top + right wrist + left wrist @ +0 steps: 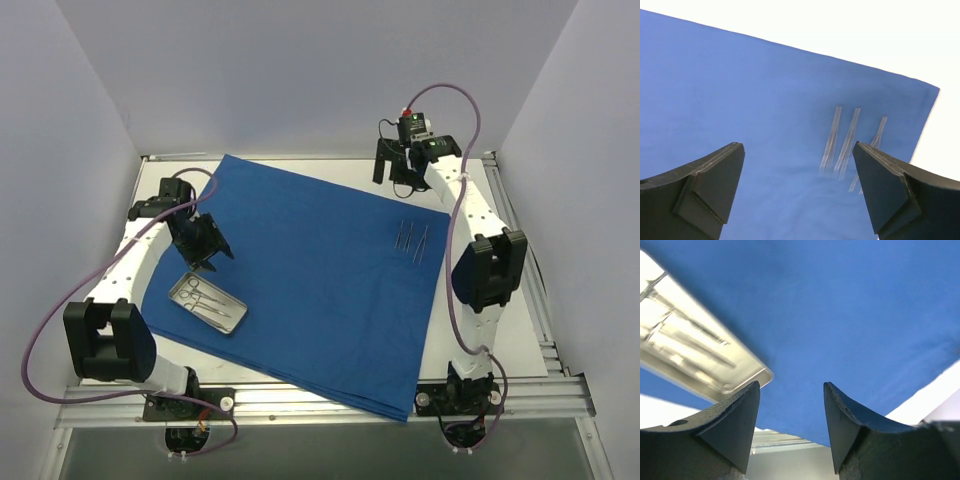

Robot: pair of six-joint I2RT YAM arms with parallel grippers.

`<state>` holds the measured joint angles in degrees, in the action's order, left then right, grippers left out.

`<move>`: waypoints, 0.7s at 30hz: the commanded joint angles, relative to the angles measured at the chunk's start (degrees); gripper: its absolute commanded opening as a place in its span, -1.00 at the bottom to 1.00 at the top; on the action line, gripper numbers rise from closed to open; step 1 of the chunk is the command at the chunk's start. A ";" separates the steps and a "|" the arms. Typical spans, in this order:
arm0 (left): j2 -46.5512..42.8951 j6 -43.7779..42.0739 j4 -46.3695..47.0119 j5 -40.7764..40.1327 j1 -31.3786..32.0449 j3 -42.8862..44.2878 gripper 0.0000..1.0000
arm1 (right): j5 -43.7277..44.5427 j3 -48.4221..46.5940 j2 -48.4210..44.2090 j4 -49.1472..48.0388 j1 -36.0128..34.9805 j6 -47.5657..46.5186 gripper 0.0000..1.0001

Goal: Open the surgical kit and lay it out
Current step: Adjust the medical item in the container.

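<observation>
Fingers (715, 175) of my right gripper (799, 145) are standing wide apart, empty, near instruments (845, 142) on the blue drape (310, 270); my left gripper (791, 385) is hovering open beside the tray (207, 303).

We see the royal-blue cloth (320, 270) spread open and flat, its edges skewed, one corner pointing toward the near side. On its left part rests the small shiny metal tray (240, 313), holding scissor-like instruments (203, 298). Several thin silver instruments (411, 240) lie side by side on the cloth near its right edge.
</observation>
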<state>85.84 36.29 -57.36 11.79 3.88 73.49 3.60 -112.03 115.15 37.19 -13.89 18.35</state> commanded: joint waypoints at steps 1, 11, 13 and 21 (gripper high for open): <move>-4.10 4.30 -5.04 -5.02 -1.94 -2.64 0.22 | -2.17 -0.04 -3.61 1.13 -0.44 -1.66 0.99; -5.25 9.05 -6.18 -7.48 -2.12 -10.12 0.00 | -12.55 6.65 -6.61 -3.36 -6.41 0.02 0.92; -4.72 10.37 -7.41 -8.27 -2.12 -10.74 -0.06 | -13.61 7.08 -6.43 -3.44 -7.02 -0.50 0.83; -2.61 15.73 -8.47 -9.50 -0.81 -14.95 -0.24 | -18.18 7.26 -5.91 -4.06 -7.03 -1.12 0.70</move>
<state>82.56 48.56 -64.27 3.51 2.37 59.42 -11.86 -104.53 109.71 33.32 -21.61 17.72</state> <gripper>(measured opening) 0.387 0.856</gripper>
